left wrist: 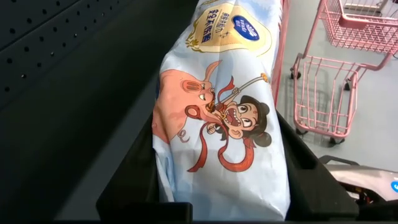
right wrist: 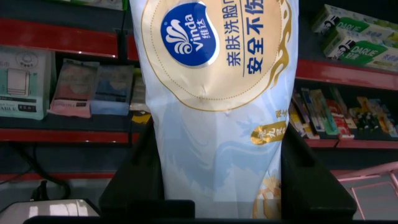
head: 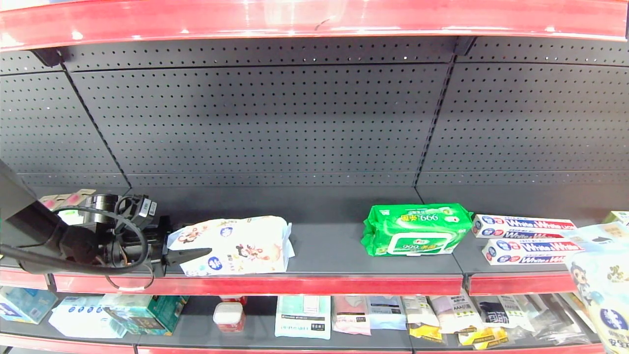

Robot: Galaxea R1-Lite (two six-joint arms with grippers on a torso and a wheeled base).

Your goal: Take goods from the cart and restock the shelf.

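A white tissue pack with cartoon print lies on the middle shelf, close to its red front edge. My left gripper comes in from the left and is shut on that pack's end. In the left wrist view the dark fingers press both sides of the cartoon pack. A second white-and-blue tissue pack hangs at the lower right, in front of the shelves. My right gripper is shut on this pack, with one finger on each side.
A green wipes pack and two toothpaste boxes lie to the right on the same shelf. There is bare shelf between the cartoon pack and the wipes. The lower shelf holds several goods. A pink cart stands behind.
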